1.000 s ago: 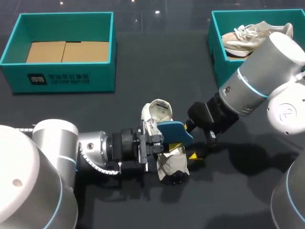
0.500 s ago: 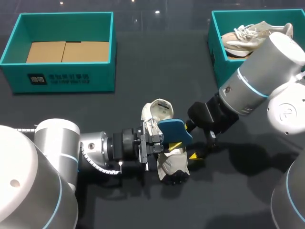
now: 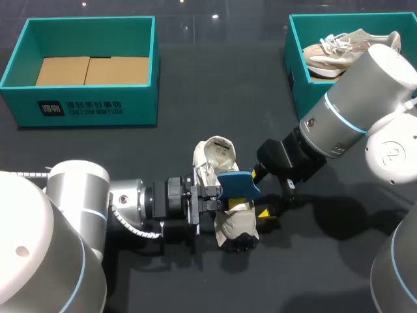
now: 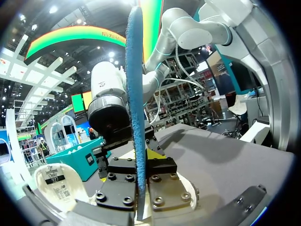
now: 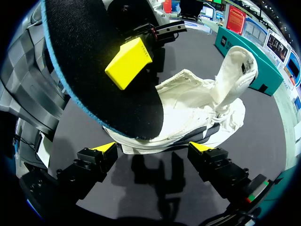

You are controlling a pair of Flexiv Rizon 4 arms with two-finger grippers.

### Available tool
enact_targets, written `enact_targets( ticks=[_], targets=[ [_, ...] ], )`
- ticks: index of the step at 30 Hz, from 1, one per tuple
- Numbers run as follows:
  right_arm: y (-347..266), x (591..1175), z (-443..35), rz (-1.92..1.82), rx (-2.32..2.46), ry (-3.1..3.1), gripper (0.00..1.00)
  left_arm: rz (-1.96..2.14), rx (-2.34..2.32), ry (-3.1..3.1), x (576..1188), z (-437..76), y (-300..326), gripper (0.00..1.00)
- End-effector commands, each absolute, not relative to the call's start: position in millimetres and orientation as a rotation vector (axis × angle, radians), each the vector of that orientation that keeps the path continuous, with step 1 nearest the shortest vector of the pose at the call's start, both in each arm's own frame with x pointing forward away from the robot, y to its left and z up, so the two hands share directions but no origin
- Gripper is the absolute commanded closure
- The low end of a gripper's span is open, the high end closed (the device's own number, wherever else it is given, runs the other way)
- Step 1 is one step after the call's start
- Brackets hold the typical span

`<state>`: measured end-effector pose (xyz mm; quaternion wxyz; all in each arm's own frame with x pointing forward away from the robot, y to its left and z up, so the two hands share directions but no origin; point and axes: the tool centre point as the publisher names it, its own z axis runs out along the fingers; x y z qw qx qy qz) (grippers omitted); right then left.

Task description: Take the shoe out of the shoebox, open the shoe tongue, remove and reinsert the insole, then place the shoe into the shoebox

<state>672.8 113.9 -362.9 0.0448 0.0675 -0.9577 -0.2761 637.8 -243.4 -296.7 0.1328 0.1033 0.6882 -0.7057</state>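
Between the right gripper's [image 5: 154, 149] fingers: an open gap, with only the bare dark table [image 5: 263, 141] under it.
Just ahead of it: a white fabric sneaker [image 5: 197, 108] lies across the way, near the fingertips.
Above and ahead of it: a blue foam insole with a black underside [image 5: 94, 70] overhangs the sneaker.
Left gripper [image 3: 218, 197]: its jaws are filled by the insole, and it sits over the sneaker.
Behind the right gripper: free table.
Far beyond both: a teal open box lined with cardboard [image 3: 155, 72] and a teal open box holding a beige shoe [image 3: 294, 72], well apart.

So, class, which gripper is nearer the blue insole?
Left. The left gripper is shut on the insole, holding it over the shoe; the right gripper sits open beside the shoe, clear of the insole.
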Motion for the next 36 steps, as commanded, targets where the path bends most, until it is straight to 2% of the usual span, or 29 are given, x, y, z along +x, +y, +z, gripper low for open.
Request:
enact_targets(
  ticks=[1, 36],
  targets=[
    [115.0, 672.1, -364.2, -0.844, 0.205, -2.928, 0.0, -2.027, 0.295, 1.999, 638.6, -298.3, -242.8, 1.0],
    [115.0, 672.1, -364.2, -0.844, 0.205, -2.928, 0.0, -1.884, 0.311, 1.996, 653.0, -328.6, -243.3, 1.0]
  ],
)
